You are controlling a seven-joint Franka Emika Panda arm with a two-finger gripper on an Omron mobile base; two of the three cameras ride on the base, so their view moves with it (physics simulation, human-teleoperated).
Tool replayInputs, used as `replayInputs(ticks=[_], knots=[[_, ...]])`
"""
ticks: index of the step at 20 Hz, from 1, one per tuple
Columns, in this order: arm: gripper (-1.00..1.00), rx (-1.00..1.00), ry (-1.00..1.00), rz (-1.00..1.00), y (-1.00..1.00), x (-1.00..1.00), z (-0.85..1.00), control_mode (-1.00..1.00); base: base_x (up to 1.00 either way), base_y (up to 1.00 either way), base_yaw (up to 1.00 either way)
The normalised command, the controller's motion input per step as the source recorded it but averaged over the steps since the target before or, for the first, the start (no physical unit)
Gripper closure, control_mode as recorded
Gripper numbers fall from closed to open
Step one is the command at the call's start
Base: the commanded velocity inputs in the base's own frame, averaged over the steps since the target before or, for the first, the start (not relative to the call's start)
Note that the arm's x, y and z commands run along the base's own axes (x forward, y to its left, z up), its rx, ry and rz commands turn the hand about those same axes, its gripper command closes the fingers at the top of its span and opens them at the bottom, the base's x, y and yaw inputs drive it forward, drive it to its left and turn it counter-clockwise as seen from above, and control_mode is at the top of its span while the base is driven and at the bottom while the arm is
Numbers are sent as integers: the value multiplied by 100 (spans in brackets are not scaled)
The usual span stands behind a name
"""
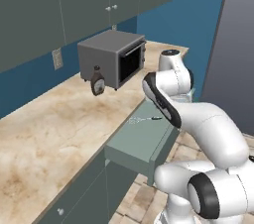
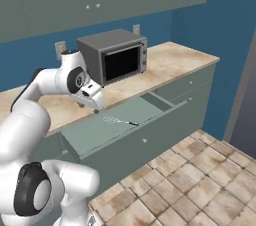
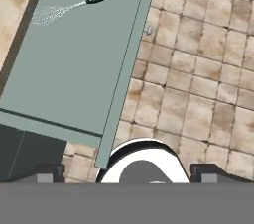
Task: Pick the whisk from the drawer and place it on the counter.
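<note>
The gripper (image 3: pixel 127 172) stands with its jaws wide apart and nothing between them; its two dark fingertips (image 3: pixel 49 172) rise at the bottom of the hand view, one to each side. It hangs above the pulled-out drawer (image 3: pixel 74 84) near the drawer's front panel, looking down past that panel onto the tiled floor (image 3: pixel 198 69).

The whisk (image 3: pixel 67 9) lies flat on the drawer's bottom, well apart from the gripper, toward the end of the drawer away from the hand. Its pale wire loops point toward the counter's edge and its slim dark handle points toward the drawer's front panel. In the right base view the whisk (image 2: pixel 120 121) lies near the middle of the open drawer (image 2: pixel 100 132), just beyond the robot's wrist.

The counter (image 1: pixel 54 124) runs along the wall behind the drawer. On it, toward the far end, stands a grey microwave oven (image 1: pixel 113 57), and a brown syrup bottle (image 1: pixel 97 82) stands just in front of the oven's near corner, close to it. Grey-green upper cabinets (image 1: pixel 74 0) with small round knobs hang above the counter against the blue wall.
</note>
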Motion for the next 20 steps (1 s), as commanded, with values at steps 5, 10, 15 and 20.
replayInputs(ticks=[5, 10, 15, 20], knots=[[-100, 0, 18, -19, -17, 12, -98, -100, 0, 0, 0], [-100, 0, 5, -16, -22, 17, -93, -100, 0, 0, 0], [-100, 0, 0, -10, -5, 36, -79, -100, 0, 0, 0], [-100, 0, 0, -6, 0, 60, -70, -100, 0, 0, 0]])
